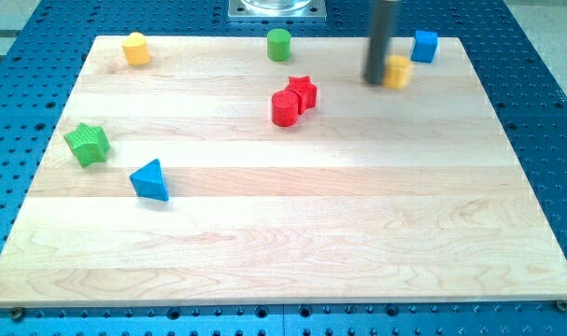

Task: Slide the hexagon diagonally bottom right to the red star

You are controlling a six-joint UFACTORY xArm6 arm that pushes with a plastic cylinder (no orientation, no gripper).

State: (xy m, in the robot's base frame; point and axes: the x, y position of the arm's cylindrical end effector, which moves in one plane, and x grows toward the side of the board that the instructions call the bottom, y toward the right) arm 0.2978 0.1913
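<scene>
Yellow block beside my tip at the top right of the table.

The hexagon asked for is hard to pick out — the small yellow block, partly hidden and blurred, may be it; the yellow block at the view's top left looks rounder. My tip — a bare rod tool, so it is grasping nothing — stands just left of the first, apparently touching. The red star lies to the view's lower left, against a red cylinder.
</scene>
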